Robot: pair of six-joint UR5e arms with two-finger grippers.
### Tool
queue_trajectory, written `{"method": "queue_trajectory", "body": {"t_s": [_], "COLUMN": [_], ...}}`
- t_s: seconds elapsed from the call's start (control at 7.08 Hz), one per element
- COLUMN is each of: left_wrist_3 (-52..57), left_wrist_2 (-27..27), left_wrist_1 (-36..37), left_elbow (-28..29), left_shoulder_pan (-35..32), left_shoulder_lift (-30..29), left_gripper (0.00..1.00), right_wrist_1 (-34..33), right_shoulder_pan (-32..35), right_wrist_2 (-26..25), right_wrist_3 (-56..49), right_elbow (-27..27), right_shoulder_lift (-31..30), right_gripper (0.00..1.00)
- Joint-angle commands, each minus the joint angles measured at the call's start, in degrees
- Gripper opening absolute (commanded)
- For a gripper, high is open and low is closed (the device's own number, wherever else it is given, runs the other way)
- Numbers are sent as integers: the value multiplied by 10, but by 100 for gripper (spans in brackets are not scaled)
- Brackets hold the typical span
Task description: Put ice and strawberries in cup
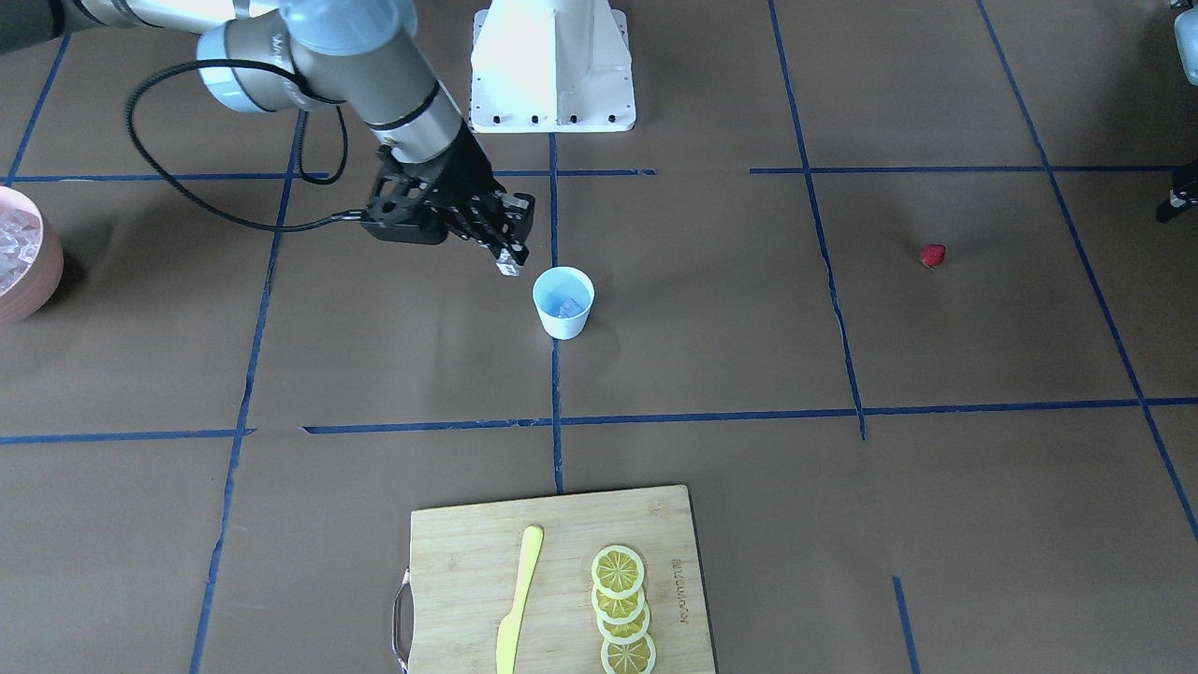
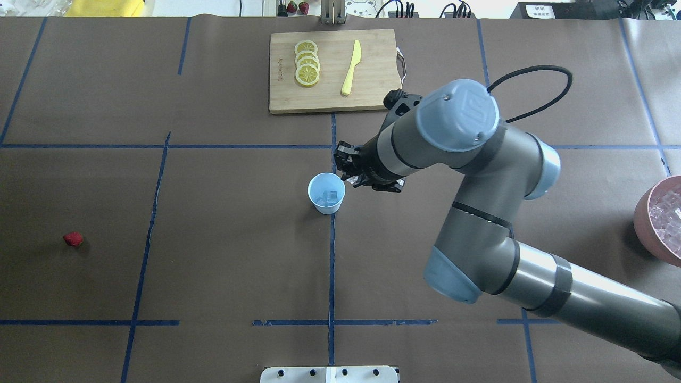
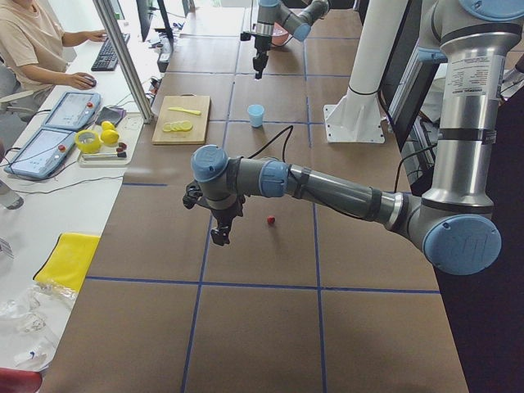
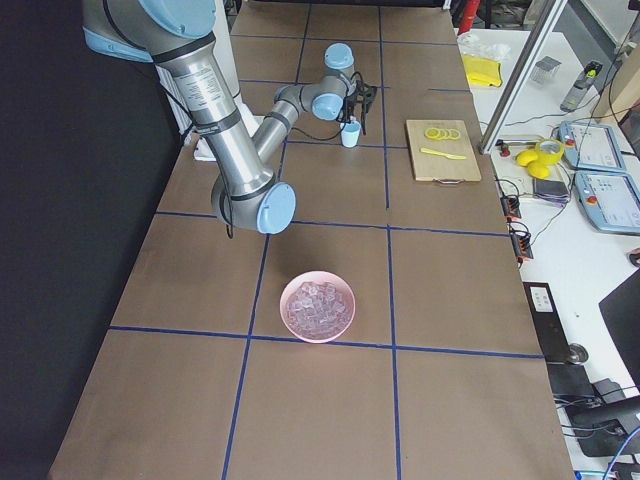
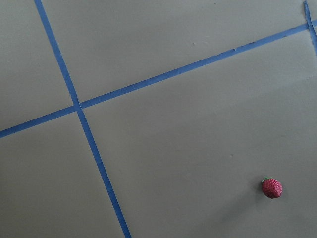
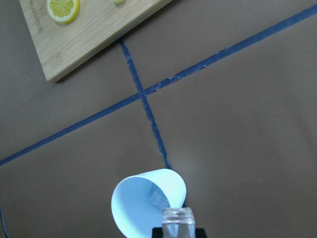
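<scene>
The white cup (image 1: 562, 302) with a pale blue inside stands upright mid-table, and some clear ice (image 1: 565, 307) lies at its bottom. My right gripper (image 1: 508, 262) hangs just above and beside the cup's rim, shut on one ice cube (image 6: 178, 218). From the right wrist the cup (image 6: 146, 203) sits up and to the left of that cube. A small dark-red strawberry (image 1: 932, 255) lies alone on the brown table, also seen from the left wrist as the strawberry (image 5: 272, 188). My left gripper (image 3: 219, 237) hovers near the strawberry (image 3: 270, 219); whether it is open or shut I cannot tell.
A pink bowl (image 1: 45, 281) full of ice cubes sits at the table's end on my right. A wooden cutting board (image 1: 459, 562) with lemon slices (image 1: 620, 608) and a yellow knife (image 1: 518, 608) lies across the table. A person sits at a desk (image 3: 33, 49).
</scene>
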Motion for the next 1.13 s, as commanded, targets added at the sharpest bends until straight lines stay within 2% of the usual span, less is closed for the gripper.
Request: {"method": "queue_trajectory", "body": {"t_s": [0.0, 0.14, 0.28, 0.42, 0.56, 0.99], "left_wrist_3": [0, 0, 0, 0, 0, 0], "left_wrist_2": [-1, 0, 0, 0, -1, -1], "left_wrist_1": [0, 0, 0, 0, 0, 0], "left_elbow": [0, 1, 0, -1, -2, 0], "left_shoulder_pan": [0, 0, 0, 0, 1, 2], "left_shoulder_lift": [0, 0, 0, 0, 0, 2], "left_gripper": [100, 100, 100, 100, 100, 100], "right_wrist_1": [0, -1, -2, -2, -2, -1], "right_shoulder_pan": [-11, -11, -13, -16, -18, -17], "right_wrist_2": [-18, -17, -17, -19, -19, -18], "right_wrist_3": [3, 2, 1, 3, 3, 3], "right_elbow": [-59, -58, -58, -62, -64, -61], "right_shoulder_lift": [51, 49, 41, 41, 41, 42], "right_gripper": [0, 1, 19, 67, 79, 81]}}
